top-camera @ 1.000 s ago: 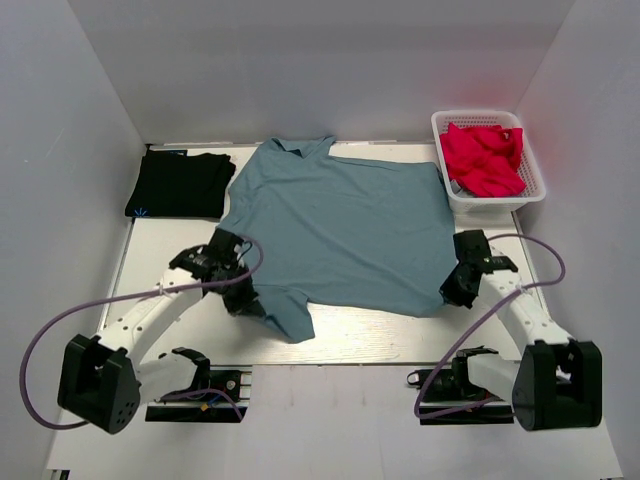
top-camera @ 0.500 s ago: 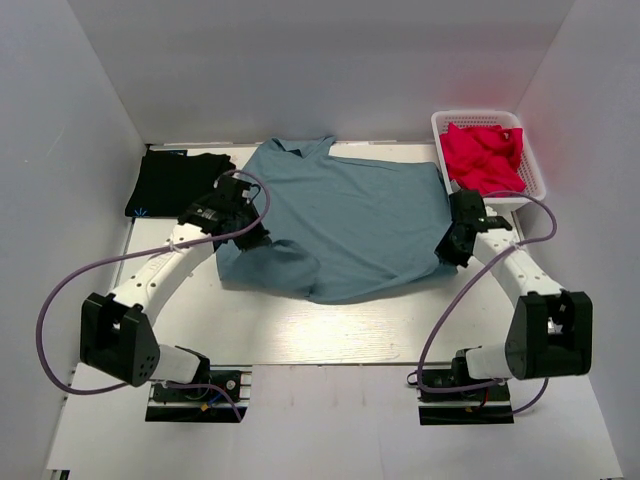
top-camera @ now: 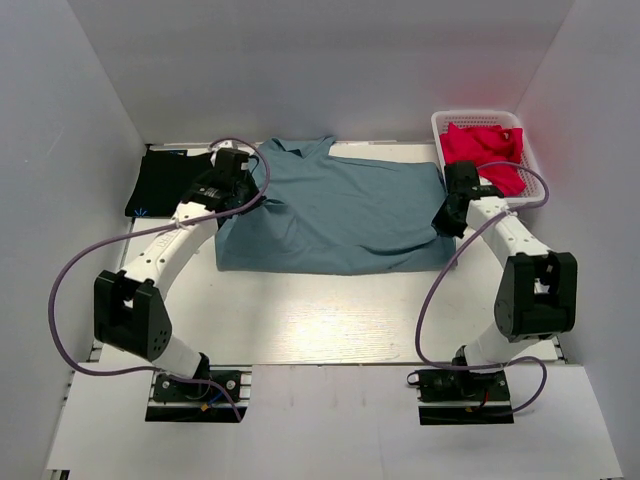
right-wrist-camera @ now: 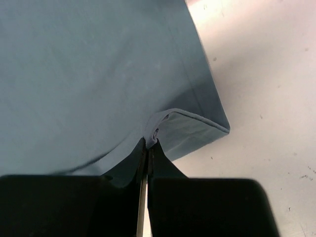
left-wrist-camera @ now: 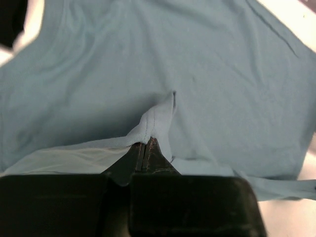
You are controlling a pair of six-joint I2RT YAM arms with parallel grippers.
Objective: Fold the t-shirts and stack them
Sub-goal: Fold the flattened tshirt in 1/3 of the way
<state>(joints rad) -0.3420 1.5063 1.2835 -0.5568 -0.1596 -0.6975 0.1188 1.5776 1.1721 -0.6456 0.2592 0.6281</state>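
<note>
Now clamped tight, the left gripper (left-wrist-camera: 146, 144) pinches a bunched strip of hem on the blue-grey shirt (left-wrist-camera: 207, 74), its fingers closed with only cloth between them. The right gripper (right-wrist-camera: 148, 143) is shut the same way on a folded corner at the shirt's other side. Both arms reach far across the table (top-camera: 300, 310), the grippers raised over the shirt's left and right edges. A second ago the near hem hung toward the arms' bases with a sleeve trailing. Half a second ago it was partway over. It now hangs from the grippers partway over the upper half, leaving a straight fold along the near side. The black shirt (top-camera: 170, 182) sits folded at the far left, just beside the left gripper, unmoved across all three views. A white basket (top-camera: 476, 116) of red cloth (top-camera: 482, 152) stays at the far right.
</note>
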